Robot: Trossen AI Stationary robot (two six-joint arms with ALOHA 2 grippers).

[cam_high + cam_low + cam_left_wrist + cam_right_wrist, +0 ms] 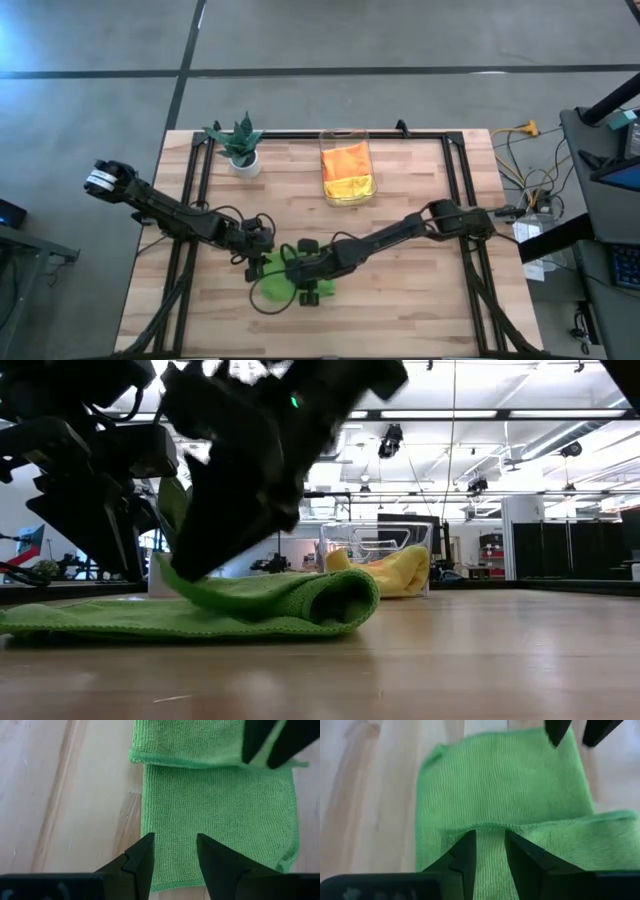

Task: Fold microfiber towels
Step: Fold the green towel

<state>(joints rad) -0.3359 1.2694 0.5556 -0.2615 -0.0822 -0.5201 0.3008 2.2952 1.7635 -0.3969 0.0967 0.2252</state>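
The desk [420,250] is bare wood across most of its top, which leaves flat room near the front middle for folding, and that is where the green towel [275,280] lies, between the two arms. The bin [348,168] stands at the far edge, well apart from the work, with an orange towel [346,158] and a yellow towel [350,188] inside it, probably parked there so they stay out of the way. The plant [242,143] sits at the far left, also clear of the arms. The green towel is partly doubled: in the low view one edge is rolled back over the flat layer, making a soft bulge at the fold, so I judge the fold to be under way rather than finished. The right claw [490,847] straddles the raised edge of that upper layer, its fingers apart with cloth between them; I cannot tell whether it has a firm hold. The left claw [174,852] hangs over the near edge of the flat layer, fingers apart and clamped on nothing, likely placed to pin or lift the opposite side.
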